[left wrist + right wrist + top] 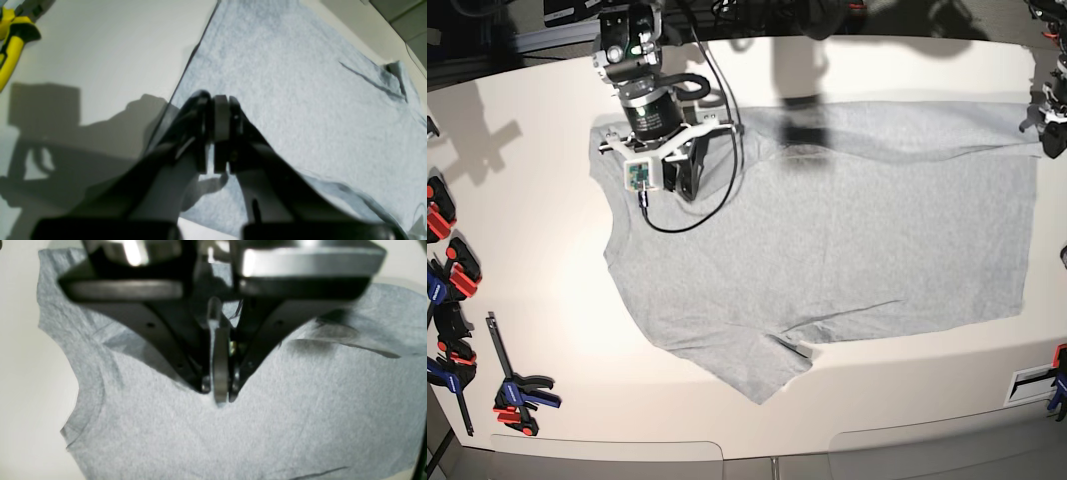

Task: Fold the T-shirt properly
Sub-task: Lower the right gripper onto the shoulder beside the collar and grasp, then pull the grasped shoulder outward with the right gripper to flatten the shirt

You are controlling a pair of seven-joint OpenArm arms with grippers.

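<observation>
Pressed together right at the lens: left gripper (215,110), dark pads meeting flat, poised over the straight edge of the T-shirt (283,100). Cannot tell whether any cloth is caught between the pads. Off at 10 o'clock in that view, a yellow-handled tool (13,50) on bare bench (110,50).

Likewise shut: right gripper (218,396), tips raised well above the bench, with the grey knit creasing up to them. Looks as if a fold is pinched, not merely pressed.

From overhead, T-shirt (827,250) spread plain side up across the middle of the bench (547,330), hem toward 3 o'clock, one sleeve pointing to 7 o'clock. Right gripper (677,178) at the garment's 10 o'clock, over the far sleeve and shoulder; left arm barely in view at 2 o'clock, by the far hem corner. Along the 12 o'clock edge, a narrow turned-over strip of cloth.

Probably placed so, at matching far corners, to carry that long edge toward 6 o'clock as one even fold. Folding judged barely begun.

Spare clamps (517,392) parked at 8 o'clock, clear of the cloth.
</observation>
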